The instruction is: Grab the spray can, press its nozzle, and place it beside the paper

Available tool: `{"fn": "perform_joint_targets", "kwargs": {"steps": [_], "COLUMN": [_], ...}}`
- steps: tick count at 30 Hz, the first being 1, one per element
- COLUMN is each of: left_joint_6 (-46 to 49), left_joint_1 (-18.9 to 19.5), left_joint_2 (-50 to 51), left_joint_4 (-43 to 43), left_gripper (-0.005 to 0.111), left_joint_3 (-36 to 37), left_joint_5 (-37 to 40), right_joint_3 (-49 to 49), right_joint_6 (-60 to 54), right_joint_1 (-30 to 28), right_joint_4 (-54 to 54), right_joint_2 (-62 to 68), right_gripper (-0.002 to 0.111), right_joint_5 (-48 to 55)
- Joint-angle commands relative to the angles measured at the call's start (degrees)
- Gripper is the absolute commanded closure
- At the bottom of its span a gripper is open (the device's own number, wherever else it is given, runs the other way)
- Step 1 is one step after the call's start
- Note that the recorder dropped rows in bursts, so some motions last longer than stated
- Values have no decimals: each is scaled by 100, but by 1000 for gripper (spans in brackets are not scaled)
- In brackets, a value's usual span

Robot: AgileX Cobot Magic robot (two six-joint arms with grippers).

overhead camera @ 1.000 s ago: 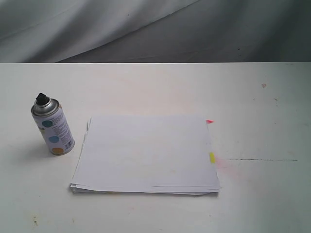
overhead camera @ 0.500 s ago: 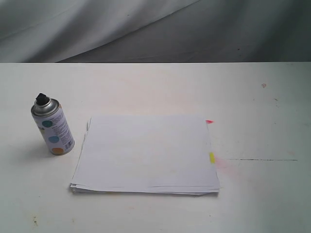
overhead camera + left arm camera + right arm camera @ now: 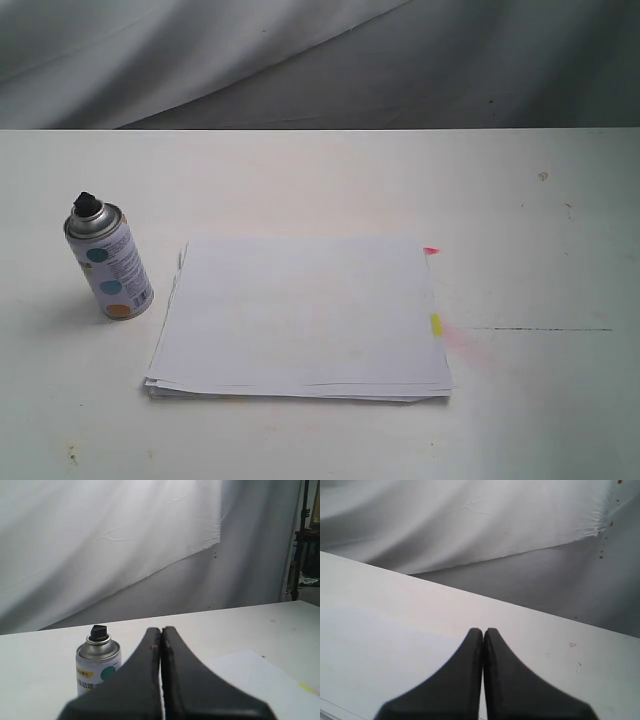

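The spray can (image 3: 110, 264) stands upright on the white table, just left of the paper (image 3: 303, 315), with its black nozzle (image 3: 87, 204) on top. In the left wrist view the spray can (image 3: 96, 667) and nozzle (image 3: 99, 631) show behind my left gripper (image 3: 161, 631), which is shut with nothing in it. A corner of the paper (image 3: 255, 672) lies beyond it. My right gripper (image 3: 483, 632) is also shut and empty, short of the paper (image 3: 375, 655). Neither gripper appears in the exterior view.
The white table (image 3: 520, 200) ends at a grey cloth backdrop (image 3: 300, 60). A pink tab (image 3: 431, 251) and a yellow tab (image 3: 436, 323) stick out of the paper's right edge, by a pink smear and a thin dark line (image 3: 540, 329).
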Motion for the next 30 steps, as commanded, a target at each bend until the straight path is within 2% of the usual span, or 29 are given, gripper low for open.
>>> {"fn": "perform_joint_targets", "kwargs": {"steps": [1,9,13,19,30], "left_joint_6": [21,-16,-16,-16,9], "left_joint_1": [-32,-32,-32,-32,-32], "left_joint_2": [-20,-20,-20,-20,-20], "left_joint_4": [31,-14,-14,-14,-14], "left_gripper": [107,107,107,107,107], "left_joint_3": [27,27,27,27,27], "left_joint_5": [61,485,498,498,490], "right_joint_3": [43,43,43,43,43], "right_joint_6": [-44,-33,-45,-57,-10], "right_joint_1": [10,10,10,10,10], "right_joint_4": [-50,-50,-109,-1150,-1167], "right_joint_2": [-15,-15,-15,-15,-15], "right_gripper": [108,108,108,108,108], "right_joint_5": [-72,109,235,360,360]}}
